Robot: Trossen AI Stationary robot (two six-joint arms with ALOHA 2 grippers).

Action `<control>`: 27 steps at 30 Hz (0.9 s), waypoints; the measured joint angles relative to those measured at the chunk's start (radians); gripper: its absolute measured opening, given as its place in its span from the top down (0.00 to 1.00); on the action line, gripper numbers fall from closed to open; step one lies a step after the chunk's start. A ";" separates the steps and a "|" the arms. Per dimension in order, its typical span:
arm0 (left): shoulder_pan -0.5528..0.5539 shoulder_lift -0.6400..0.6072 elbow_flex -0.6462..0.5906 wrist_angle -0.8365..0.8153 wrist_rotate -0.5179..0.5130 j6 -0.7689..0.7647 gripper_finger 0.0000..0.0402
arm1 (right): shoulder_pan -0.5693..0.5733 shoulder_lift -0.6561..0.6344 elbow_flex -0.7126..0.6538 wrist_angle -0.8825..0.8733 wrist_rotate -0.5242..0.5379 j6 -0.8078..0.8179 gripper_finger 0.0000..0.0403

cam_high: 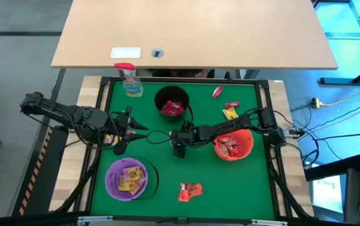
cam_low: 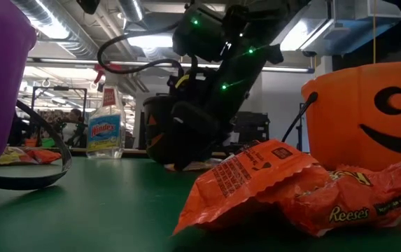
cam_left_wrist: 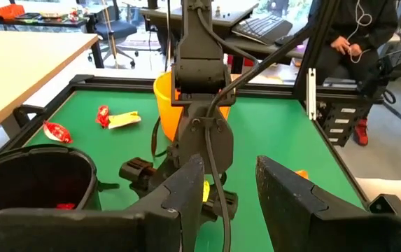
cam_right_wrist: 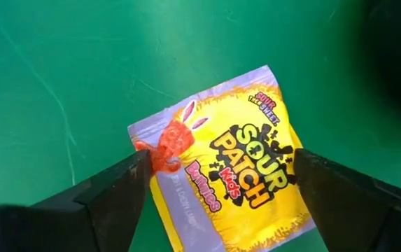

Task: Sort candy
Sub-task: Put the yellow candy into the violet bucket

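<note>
The right gripper (cam_right_wrist: 214, 185) is pointing down at a slant with its fingers spread wide on either side of a flat, glossy Sour Patch packet (cam_right_wrist: 231, 171), not gripping it yet. The packet is a yellow and lilac rectangle lying on the green felt mat (cam_right_wrist: 60, 63), long axis running from upper left to lower right of the wrist frame, at about the middle of the table.

Three round plastic buckets are sitting on the mat: a black bucket (cam_high: 171, 100) at upper centre with red packets, a purple bucket (cam_high: 127, 178) at lower left with yellow ones, and an orange pumpkin bucket (cam_high: 233, 145) at right with red ones.

Loose candy: a crinkly orange Reese's packet (cam_high: 190, 191) at lower centre, plus three small pieces upper right.

The left gripper (cam_high: 133, 130) is hovering left of centre, partly open; can't tell if it's holding anything.
</note>
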State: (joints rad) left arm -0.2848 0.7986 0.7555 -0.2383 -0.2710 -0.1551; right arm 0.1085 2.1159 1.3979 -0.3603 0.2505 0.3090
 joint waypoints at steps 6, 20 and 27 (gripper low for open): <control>0.000 0.000 0.000 0.000 0.000 0.000 0.70 | 0.002 0.001 0.000 0.000 -0.021 -0.001 0.33; 0.000 0.000 0.000 0.000 0.000 0.000 0.70 | 0.003 0.010 0.086 -0.089 -0.071 0.001 0.73; 0.000 0.000 0.000 0.000 0.001 0.000 0.70 | 0.014 0.010 0.194 -0.168 -0.120 0.000 0.82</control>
State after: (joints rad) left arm -0.2848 0.7986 0.7555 -0.2386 -0.2699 -0.1555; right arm 0.1227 2.1254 1.5916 -0.5282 0.1305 0.3090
